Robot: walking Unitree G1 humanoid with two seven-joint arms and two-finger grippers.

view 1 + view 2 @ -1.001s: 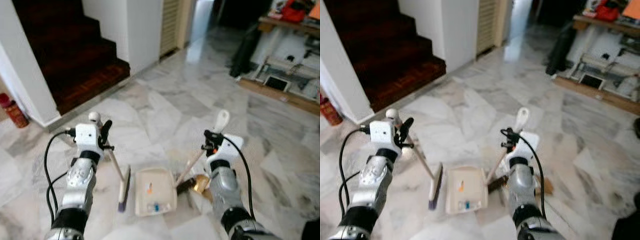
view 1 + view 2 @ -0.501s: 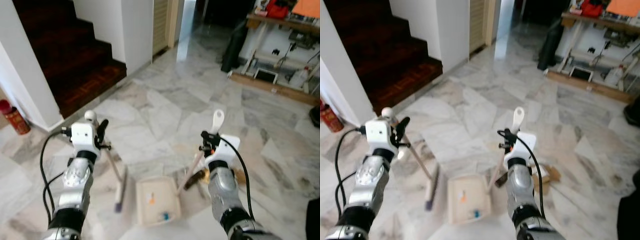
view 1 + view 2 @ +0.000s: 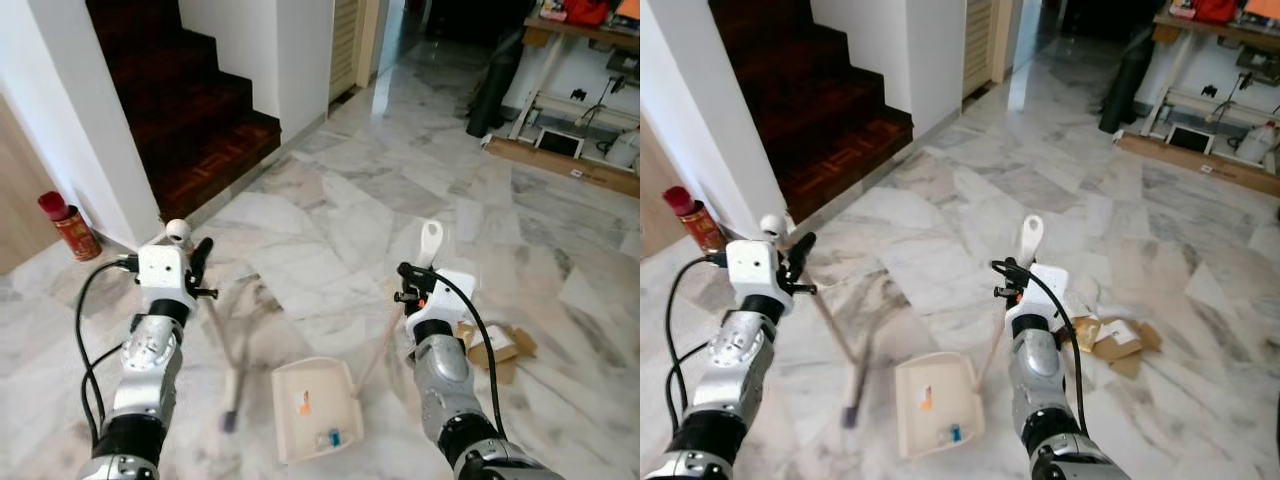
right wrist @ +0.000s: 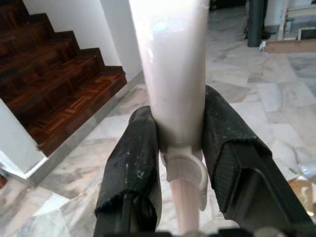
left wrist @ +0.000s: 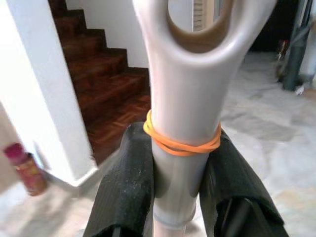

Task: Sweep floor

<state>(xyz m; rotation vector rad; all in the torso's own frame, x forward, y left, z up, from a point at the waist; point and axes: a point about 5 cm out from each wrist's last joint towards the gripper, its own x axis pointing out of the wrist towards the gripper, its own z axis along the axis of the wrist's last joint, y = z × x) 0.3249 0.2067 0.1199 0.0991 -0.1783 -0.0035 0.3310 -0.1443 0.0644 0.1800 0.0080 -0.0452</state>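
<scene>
A pale marble floor (image 3: 330,230) spreads out ahead of me, with dark wooden stairs (image 3: 190,110) at about 11 o'clock behind a white wall (image 3: 85,130), and a red can (image 3: 68,226) standing at that wall's foot near 10 o'clock. Far off at 1 o'clock a counter (image 3: 590,30) stands over cluttered gear. Torn cardboard (image 3: 495,345) lies on the floor at 4 o'clock, just beside my right arm. The cream dustpan (image 3: 315,405) sits on the floor between my arms, at 6 o'clock, with a few small bits of litter (image 3: 326,437) in it; its long handle (image 3: 428,245) rises to my right pincer (image 4: 180,148), whose two black fingers are clamped tight against the shaft. My left pincer (image 5: 180,177) is closed the same way on the broom (image 3: 228,365), gripping its grey handle just under an orange rubber band (image 5: 181,143). The broom's stick slants down from my left pincer to its blurred head on the floor at 7 o'clock, just beside the dustpan.
</scene>
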